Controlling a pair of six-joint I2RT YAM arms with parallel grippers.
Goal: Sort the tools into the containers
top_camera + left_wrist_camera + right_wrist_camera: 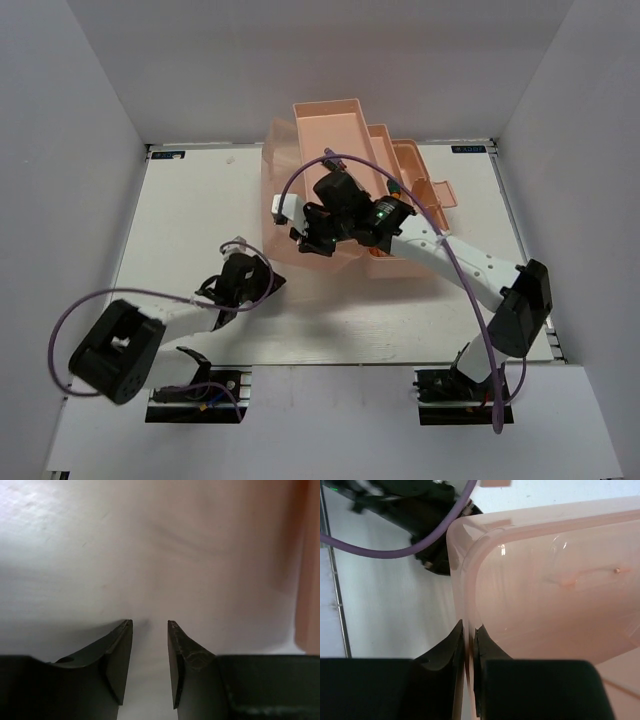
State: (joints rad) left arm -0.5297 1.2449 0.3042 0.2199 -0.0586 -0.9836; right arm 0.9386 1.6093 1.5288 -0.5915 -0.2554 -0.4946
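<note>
The toolbox [545, 605] is glossy translucent plastic — the table [60, 570] matt, smooth.

Nothing can be read: the two small dark labels [166, 155] at the desk's [200, 200] far corners are too blurred.

I reach across the table [190, 200] to the open pink toolbox [335, 125], my right gripper [318, 238] over its near-left edge. My left gripper [240, 275] sits low over the table, just beside the toolbox.
</note>
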